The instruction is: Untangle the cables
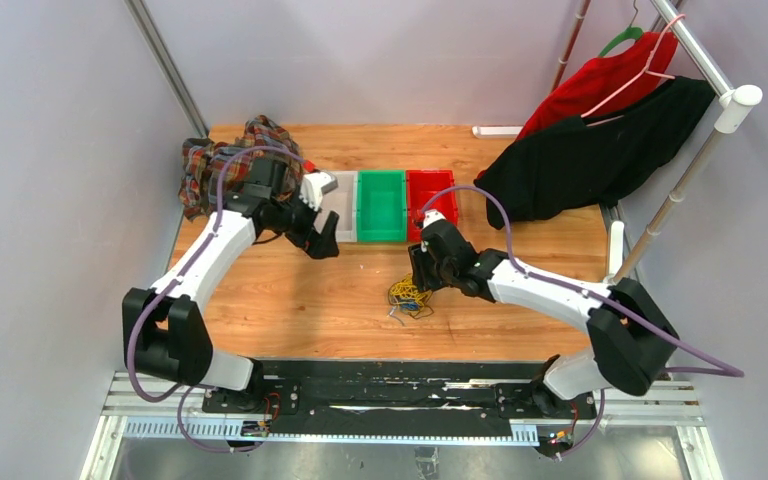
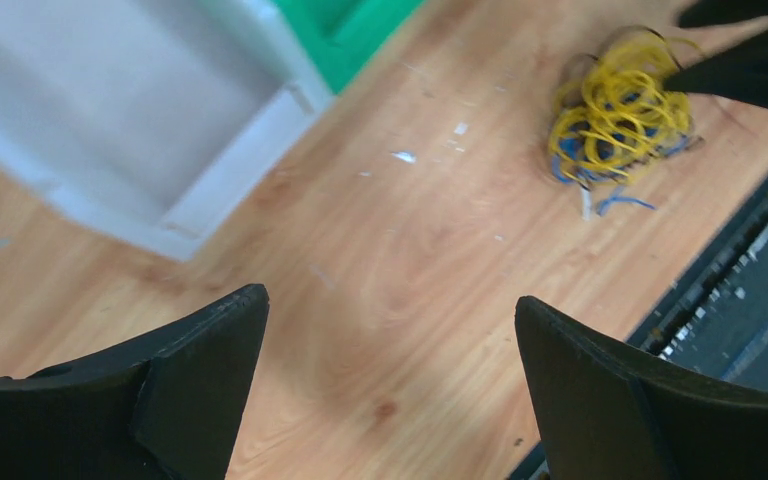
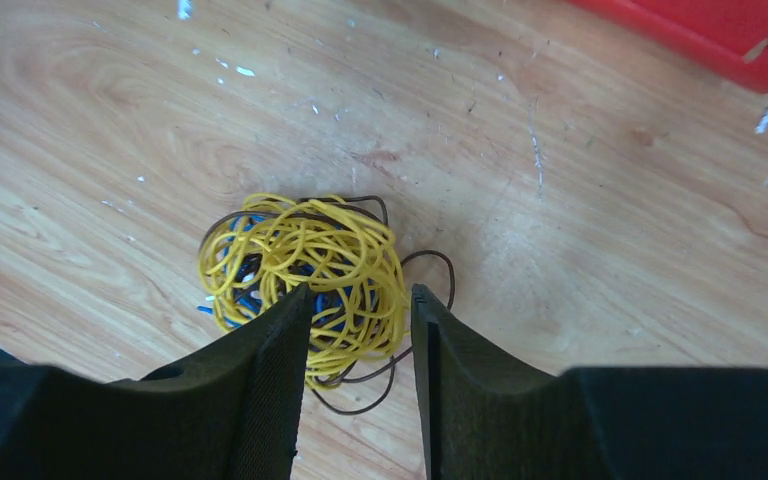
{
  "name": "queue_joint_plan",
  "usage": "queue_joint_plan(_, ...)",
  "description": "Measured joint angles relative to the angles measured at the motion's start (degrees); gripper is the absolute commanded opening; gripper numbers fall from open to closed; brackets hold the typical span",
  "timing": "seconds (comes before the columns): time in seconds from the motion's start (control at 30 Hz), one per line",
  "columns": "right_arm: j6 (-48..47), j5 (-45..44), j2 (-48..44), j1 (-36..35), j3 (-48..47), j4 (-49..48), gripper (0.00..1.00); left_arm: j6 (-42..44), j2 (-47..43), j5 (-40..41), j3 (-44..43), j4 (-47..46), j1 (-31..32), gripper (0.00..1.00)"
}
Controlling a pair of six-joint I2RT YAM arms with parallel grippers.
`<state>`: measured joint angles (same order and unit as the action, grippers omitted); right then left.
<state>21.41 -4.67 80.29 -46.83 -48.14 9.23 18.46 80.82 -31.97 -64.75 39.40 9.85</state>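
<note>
**Top external view.**
- Tangled bunch of thin yellow, blue and dark wire cables (image 1: 409, 296): lies on the wooden plank table (image 1: 290, 300), at 6 o'clock from the red bin and well apart from it.
- Black two-finger right gripper (image 1: 422, 270): directly over the bunch's 1 o'clock edge. Jaw spread cannot be told here.
- Black two-finger left gripper (image 1: 325, 240): at 6 o'clock of the clear bin, far from the bunch at its 10 o'clock.
- Three rectangular plastic bins side by side: clear bin (image 1: 342, 205), green bin (image 1: 381, 205), red bin (image 1: 430, 200).
- Crumpled plaid cloth (image 1: 205, 165): at the table's 10 o'clock corner.
- Black garment (image 1: 590, 150) and red garment (image 1: 600, 80): on hangers at 2 o'clock.

**Left wrist view.**
- Left gripper (image 2: 390, 300): jaws wide apart, nothing between them but bare wood. Matte black wedge fingers (image 2: 190, 390).
- Cables (image 2: 615, 115): at 1 o'clock, yellow loops over blue strands, with the right gripper (image 2: 750, 60) touching or just over their 2 o'clock side.
- Clear bin (image 2: 140, 130), blurred, at 10 o'clock. Green bin (image 2: 360, 25) at 12 o'clock.

**Right wrist view.**
- Right gripper (image 3: 358, 295): jaws set narrow, a slim gap between the ribbed black fingers (image 3: 270, 390).
- Cables (image 3: 300, 250): just past the fingertips at 12 o'clock, with yellow loops showing in the gap. Whether any strand is pinched cannot be told. A dark brown wire rings the bunch loosely.
- Red bin (image 3: 720, 30): corner at 1 o'clock.
- Table surface scuffed, with white flecks.
</note>
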Motion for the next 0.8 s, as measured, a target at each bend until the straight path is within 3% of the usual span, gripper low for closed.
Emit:
queue_joint_plan(0.17,-0.1,3.9,3.7,1.7,0.1,-1.5,0.27,-0.3,0.8,-1.6,2.0,1.6,5.4,0.98)
queue_joint_plan(0.27,0.1,6.2,4.1,1.7,0.1,-3.6,0.03,-0.5,2.1,-2.1,2.2,2.0,6.9,1.0)
queue_joint_plan(0.3,0.2,6.8,4.2,1.7,0.1,-4.2,0.01,-0.6,2.6,-2.4,2.2,2.1,7.2,0.99)
queue_joint_plan(0.8,4.1,21.3,1.7,1.8,-1.1,-11.2,0.01,-0.7,5.6,-9.4,0.3,2.8,11.2,0.83)
